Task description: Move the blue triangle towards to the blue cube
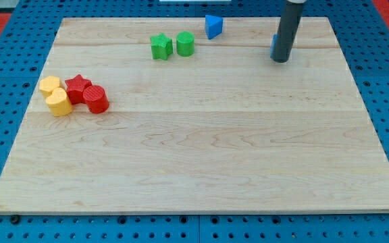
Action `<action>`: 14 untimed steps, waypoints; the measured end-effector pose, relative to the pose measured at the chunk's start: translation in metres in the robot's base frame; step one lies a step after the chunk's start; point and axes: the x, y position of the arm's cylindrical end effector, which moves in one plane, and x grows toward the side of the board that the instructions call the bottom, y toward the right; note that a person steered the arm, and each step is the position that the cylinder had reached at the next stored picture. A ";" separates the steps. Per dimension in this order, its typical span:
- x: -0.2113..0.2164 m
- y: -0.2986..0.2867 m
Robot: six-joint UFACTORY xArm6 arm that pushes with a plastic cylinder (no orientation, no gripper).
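The blue triangle (213, 25) lies near the board's top edge, a little right of centre. The blue cube (274, 45) is to its right, almost wholly hidden behind my rod; only a thin blue sliver shows at the rod's left side. My tip (280, 60) rests on the board right in front of the cube, well to the right of the triangle and slightly lower in the view.
A green star-like block (161, 46) and a green cylinder (185, 44) sit left of the triangle. At the view's left are a yellow hexagon-like block (48, 84), a yellow block (59, 102), a red star (78, 86) and a red cylinder (96, 99). The wooden board (194, 148) lies on a blue pegboard.
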 end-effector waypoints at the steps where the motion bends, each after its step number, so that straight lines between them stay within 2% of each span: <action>1: 0.008 0.000; 2: 0.039 -0.032; 5: -0.010 -0.085; 6: -0.041 -0.089; 9: -0.065 -0.173; 12: -0.097 -0.178; 14: -0.103 -0.135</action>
